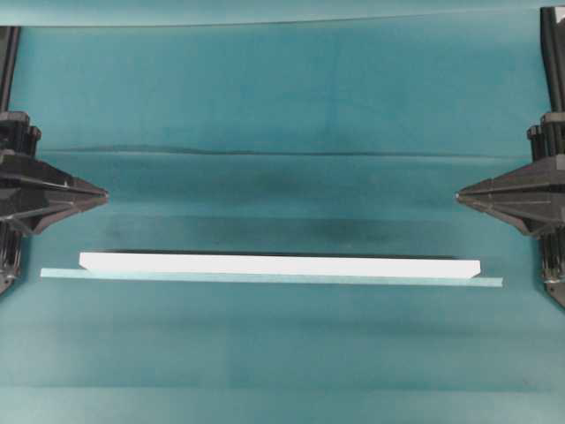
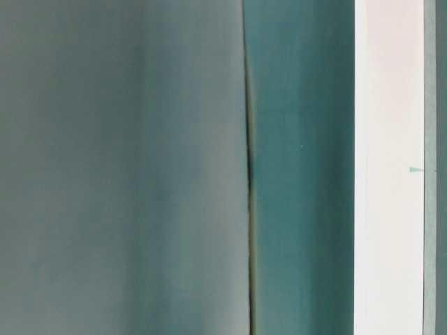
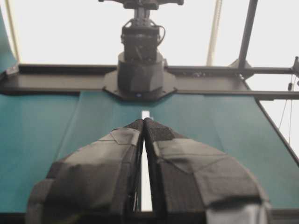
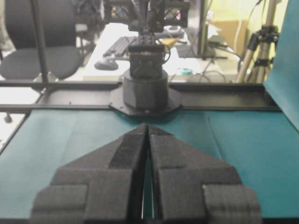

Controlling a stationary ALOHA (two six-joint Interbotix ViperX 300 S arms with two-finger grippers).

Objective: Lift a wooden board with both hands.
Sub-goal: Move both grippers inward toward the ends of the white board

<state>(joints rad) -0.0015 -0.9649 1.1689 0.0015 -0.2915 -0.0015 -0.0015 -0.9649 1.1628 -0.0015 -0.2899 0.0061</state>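
The wooden board [image 1: 279, 264] is a long white plank lying flat on the teal cloth, running left to right. In the table-level view the board [image 2: 388, 167] shows as a white vertical band at the right. A sliver of the board [image 3: 145, 114] peeks past the left fingertips in the left wrist view. My left gripper [image 1: 104, 195] hovers at the left edge, behind the board's left end, shut and empty. At the right edge my right gripper [image 1: 458, 196] is likewise shut and empty, behind the board's right end. Both tips [image 3: 143, 120] [image 4: 146, 125] meet in the wrist views.
A thin pale teal strip [image 1: 271, 279] lies along the board's near edge. A crease [image 1: 282, 153] runs across the cloth behind the grippers. The opposite arm base [image 3: 140, 70] [image 4: 145, 88] stands at the far end in each wrist view.
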